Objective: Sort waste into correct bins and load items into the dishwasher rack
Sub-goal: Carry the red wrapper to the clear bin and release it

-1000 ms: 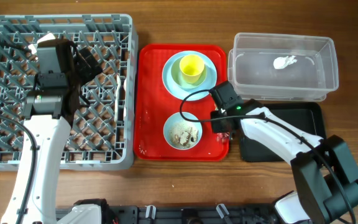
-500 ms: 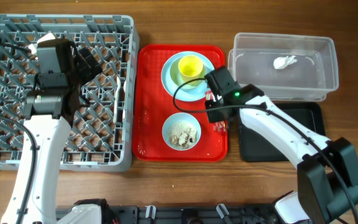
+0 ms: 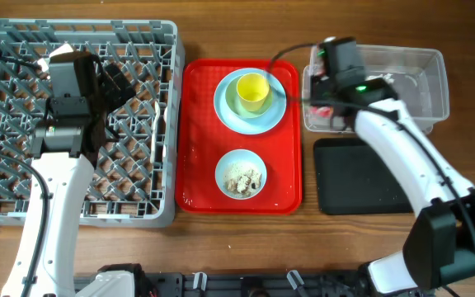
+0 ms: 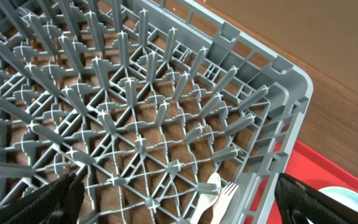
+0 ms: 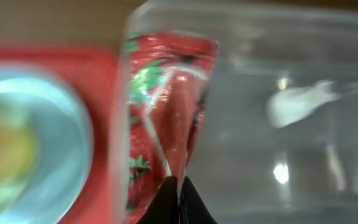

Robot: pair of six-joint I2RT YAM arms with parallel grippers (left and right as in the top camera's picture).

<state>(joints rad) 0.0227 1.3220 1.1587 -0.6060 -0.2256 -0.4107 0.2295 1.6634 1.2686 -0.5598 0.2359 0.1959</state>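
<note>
— Where does the red wrapper [image 5: 166,106] sit?
— It hangs from the right gripper [image 5: 179,186], at the left end of the clear tub [image 3: 423,91] and just inside its wall. The jaws are pinched together on the wrapper's upper edge. Whether the wrapper touches the tub's floor cannot be told.
— Is anything else in the tub?
— A crumpled white tissue [image 5: 300,99] lies on the floor, further in from the wrapper.
— And the left gripper [image 4: 178,186]?
— It hovers over the grey rack [image 3: 81,216], jaws wide apart and holding nothing. Below it a white spoon [image 4: 211,183] and fork [image 4: 227,190] lie side by side among the pegs, near the rack's wall on the red tray's side.
— What is on the red tray [image 3: 196,124]?
— A pale blue plate [image 3: 229,111] with a yellow cup [image 3: 252,91] standing on it, at the far end. Nearer, a small blue bowl [image 3: 223,169] holds beige food scraps [image 3: 242,177].
— The black tray [image 3: 361,177]?
— It lies on the table [image 3: 468,206] just in front of the tub, partly under the right arm.
</note>
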